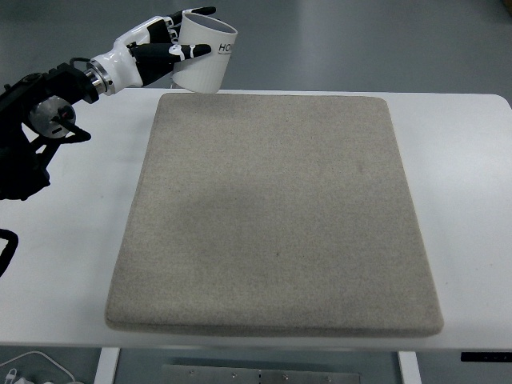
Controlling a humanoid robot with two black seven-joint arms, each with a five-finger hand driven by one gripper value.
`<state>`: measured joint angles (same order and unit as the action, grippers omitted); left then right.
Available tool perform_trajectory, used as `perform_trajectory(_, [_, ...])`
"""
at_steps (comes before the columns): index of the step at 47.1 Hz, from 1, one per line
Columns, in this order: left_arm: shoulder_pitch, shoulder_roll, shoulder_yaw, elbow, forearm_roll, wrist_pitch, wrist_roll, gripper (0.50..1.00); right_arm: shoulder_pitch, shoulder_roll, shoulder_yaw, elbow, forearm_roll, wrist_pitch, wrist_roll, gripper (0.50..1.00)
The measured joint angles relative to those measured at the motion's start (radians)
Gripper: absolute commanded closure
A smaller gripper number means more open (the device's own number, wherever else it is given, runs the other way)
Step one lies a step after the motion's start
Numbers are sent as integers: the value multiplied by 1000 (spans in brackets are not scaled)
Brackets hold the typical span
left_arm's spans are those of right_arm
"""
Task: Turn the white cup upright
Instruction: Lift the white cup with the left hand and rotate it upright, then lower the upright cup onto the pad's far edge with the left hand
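A: Cup (205, 58)?
B: White, plain-sided, dark print near the rim, only partly readable. Mouth up and tipped slightly, white rim showing at the top.
A: Where?
B: Far left corner of the scene, at the far edge of the grey mat (272, 216), over the white counter (472, 176). Raised, not touching down.
A: And against the hand?
B: Held in the left hand (164, 42), just to the hand's right. Fingers (180, 50) wrapped round the left side, one along the front, others reaching the rim. Closed firmly on the cup.
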<state>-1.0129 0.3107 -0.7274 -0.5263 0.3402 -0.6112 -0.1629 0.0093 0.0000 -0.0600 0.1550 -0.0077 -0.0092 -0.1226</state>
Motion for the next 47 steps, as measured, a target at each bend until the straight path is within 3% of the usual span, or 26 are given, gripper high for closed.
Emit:
perform_trajectory(23, [46, -109, 138, 136, 17, 0, -431, 900, 0, 0, 0, 0, 0, 0, 0, 570])
perform_trajectory(47, [83, -149, 192, 152, 80, 1, -448, 909, -2, 0, 1, 0, -1, 6, 0, 570])
